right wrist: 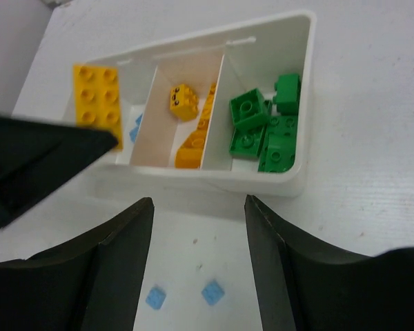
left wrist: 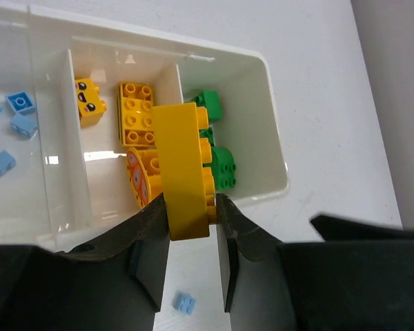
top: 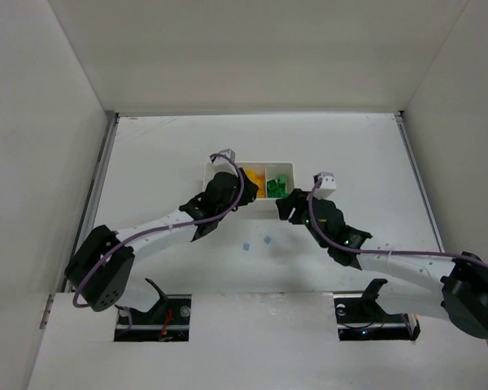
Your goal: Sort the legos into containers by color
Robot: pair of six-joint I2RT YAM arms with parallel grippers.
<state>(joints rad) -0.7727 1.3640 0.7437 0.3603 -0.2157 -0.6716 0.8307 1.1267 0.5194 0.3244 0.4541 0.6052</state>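
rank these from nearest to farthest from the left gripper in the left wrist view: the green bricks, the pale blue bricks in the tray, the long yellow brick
1. long yellow brick: clamped in the left gripper.
2. green bricks: right compartment of the tray, just beyond the gripper.
3. pale blue bricks: left compartment, across the middle one, farthest.

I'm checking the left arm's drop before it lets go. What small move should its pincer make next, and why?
Probably nudge the left pincer slightly toward the middle compartment, then open. It is shut on a yellow brick that, in its wrist view, hangs across the divider beside the green bricks; the other yellow pieces lie in the middle.
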